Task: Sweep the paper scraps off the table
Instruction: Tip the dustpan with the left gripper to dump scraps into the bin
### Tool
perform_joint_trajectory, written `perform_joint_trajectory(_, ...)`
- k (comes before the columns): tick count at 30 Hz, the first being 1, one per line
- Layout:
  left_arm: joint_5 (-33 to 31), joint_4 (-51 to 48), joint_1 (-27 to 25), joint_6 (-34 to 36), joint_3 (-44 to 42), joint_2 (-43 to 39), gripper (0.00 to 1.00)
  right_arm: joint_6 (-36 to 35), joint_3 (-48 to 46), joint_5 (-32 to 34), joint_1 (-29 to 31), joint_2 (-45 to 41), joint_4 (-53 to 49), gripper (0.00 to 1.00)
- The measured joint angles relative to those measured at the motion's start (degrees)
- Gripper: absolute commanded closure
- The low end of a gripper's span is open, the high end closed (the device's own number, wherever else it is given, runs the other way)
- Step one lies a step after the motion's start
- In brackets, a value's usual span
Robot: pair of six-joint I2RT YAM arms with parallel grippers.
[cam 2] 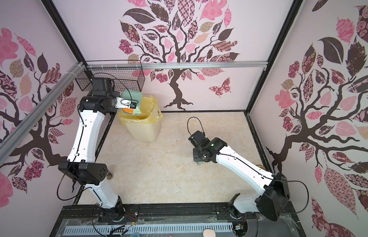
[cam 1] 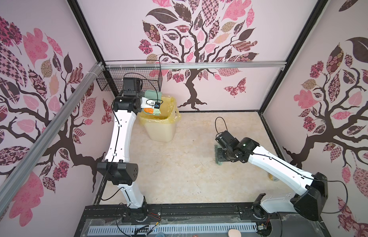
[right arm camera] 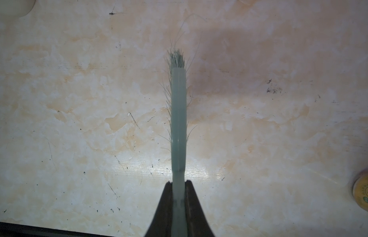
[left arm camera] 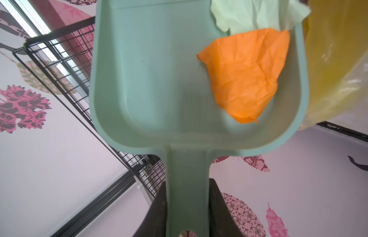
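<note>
My left gripper (left arm camera: 188,182) is shut on the handle of the teal dustpan (left arm camera: 158,82), held tilted over the yellow-lined bin (cam 1: 160,129) at the back left. Two paper scraps lie in the pan, an orange one (left arm camera: 244,76) and a pale green one (left arm camera: 257,16) at its open end; both top views show them (cam 1: 148,110) (cam 2: 128,111) above the bin's mouth. My right gripper (right arm camera: 179,182) is shut on the teal brush (right arm camera: 179,112), held just over the table (right arm camera: 76,102) at mid right, bristles (cam 1: 216,152) pointing down. I see no scraps on the table.
A black wire basket (cam 1: 127,82) hangs on the back-left wall right behind the left wrist. A small round yellowish thing (right arm camera: 363,195) sits near the table's right edge (cam 1: 271,177). The black frame rail (cam 1: 199,207) runs along the front.
</note>
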Motion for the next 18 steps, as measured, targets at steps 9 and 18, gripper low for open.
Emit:
perform_joint_trajectory(9,1.11,14.23,-1.99,6.75,-19.54,-9.07,1.00,0.15,-0.04,-0.39,0.00,-0.35,0.11,1.00)
perform_joint_trajectory(18,2.03,13.75,-1.97,3.43,-12.59,-5.73,1.00,0.33,-0.52,-0.50,0.00,-0.81,0.52,1.00)
